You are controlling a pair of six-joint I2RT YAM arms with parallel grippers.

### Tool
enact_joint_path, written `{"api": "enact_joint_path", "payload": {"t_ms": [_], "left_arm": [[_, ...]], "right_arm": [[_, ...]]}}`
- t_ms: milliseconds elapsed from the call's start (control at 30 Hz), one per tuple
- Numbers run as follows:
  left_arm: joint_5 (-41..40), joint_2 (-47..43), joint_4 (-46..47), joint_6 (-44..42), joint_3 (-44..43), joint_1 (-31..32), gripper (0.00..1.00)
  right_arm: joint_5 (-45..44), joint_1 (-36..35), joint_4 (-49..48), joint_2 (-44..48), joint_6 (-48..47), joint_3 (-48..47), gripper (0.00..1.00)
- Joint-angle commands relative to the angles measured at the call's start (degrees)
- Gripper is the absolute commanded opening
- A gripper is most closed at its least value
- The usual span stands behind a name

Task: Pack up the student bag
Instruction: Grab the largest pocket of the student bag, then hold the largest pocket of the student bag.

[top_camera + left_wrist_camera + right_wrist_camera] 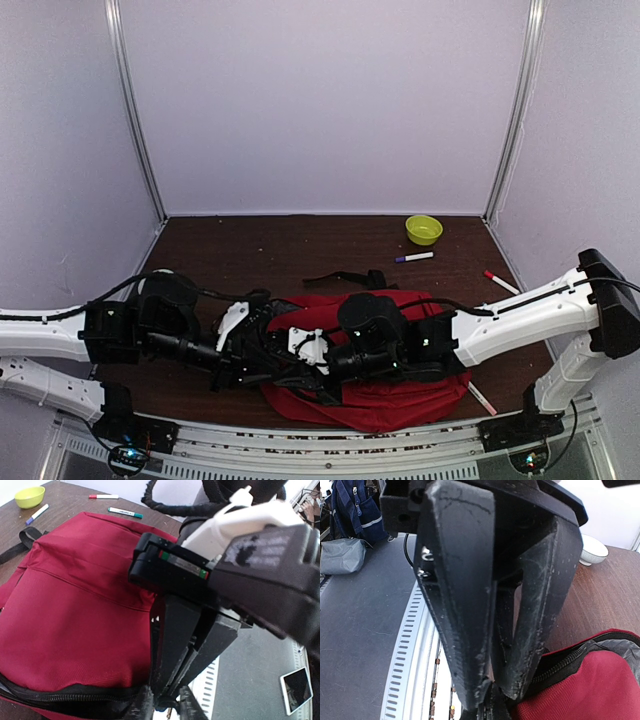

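**Setting.** Pale lilac booth walls (330, 100) on three sides. A dark brown table (260, 250) with a slotted metal rail (330, 462) along its near edge.

**Main item.** The student bag (400, 400) is red and lies flat at the near middle of the table, its near edge right at the rail. One black strap (345, 278) trails out behind it. Its black zipper (75, 696) runs along the corner where both your arms meet.

**Right gripper** (492, 695). Clenched, with the fingertips down on the zipper band at that corner. Whether a pull tab or fabric sits between them is hidden.

**Left gripper** (166, 707). The fingers show along most of their length, with the fingertips at the bottom edge of its own wrist view. There is a narrow gap between them, and they sit just beside the right gripper's tips. You cannot tell whether they have hold of anything.

**Loose items.**
- A yellow-green bowl (423, 229) behind the bag.
- A blue-capped marker (414, 257) just in front of the bowl.
- A red-capped marker (502, 282) near the right wall.
- A third marker (482, 398) just beside the bag's right end.

**Hazards, as judged.**
- Two sets of fingers crowd one spot. If you close or lift either carelessly, you may knock them together or clamp one on the other.
- A bite on zipper tape alone is thin and may slip when you pull.
- The bag looks limp and unanchored. A pull toward you could drag it over the rail rather than open it.
- Nothing appears packed yet. The markers lie apart from this corner, so expect reaches across the bag.
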State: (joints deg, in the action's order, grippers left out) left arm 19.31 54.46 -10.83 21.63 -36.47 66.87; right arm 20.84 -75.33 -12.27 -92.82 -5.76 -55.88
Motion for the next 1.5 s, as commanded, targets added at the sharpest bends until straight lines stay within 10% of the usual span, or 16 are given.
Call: {"api": "enact_joint_path", "payload": {"t_ms": [0, 333, 600, 733, 1133, 1467], "left_arm": [[0.2, 0.7, 2.1, -0.4, -1.7, 0.3, 0.1], [-5.1, 0.6, 1.5, 1.8, -2.1, 0.3, 0.0], [-8.7, -3.8, 0.7, 2.7, -2.1, 0.2, 0.0], [-9.1, -4.2, 1.3, 2.9, -2.1, 0.3, 0.0], [-7.6, -1.3, 4.3, 3.3, -2.5, 0.3, 0.0], [-11.6, -2.9, 5.7, 4.0, 1.4, 0.3, 0.0]], "right_arm": [[0.7, 0.4, -2.5, 0.5, 0.6, -0.7, 0.0], [-2.6, 0.4, -1.9, 2.3, 2.2, 1.2, 0.01], [-9.9, 0.4, 3.6, 10.3, 7.0, 7.0, 0.79], [-11.7, -0.6, 2.7, 16.0, 10.5, 12.6, 0.87], [-21.1, -7.5, 3.4, 13.4, 12.7, 12.9, 0.63], [-25.5, -9.5, 9.8, 4.6, 10.4, 6.5, 0.02]]}}
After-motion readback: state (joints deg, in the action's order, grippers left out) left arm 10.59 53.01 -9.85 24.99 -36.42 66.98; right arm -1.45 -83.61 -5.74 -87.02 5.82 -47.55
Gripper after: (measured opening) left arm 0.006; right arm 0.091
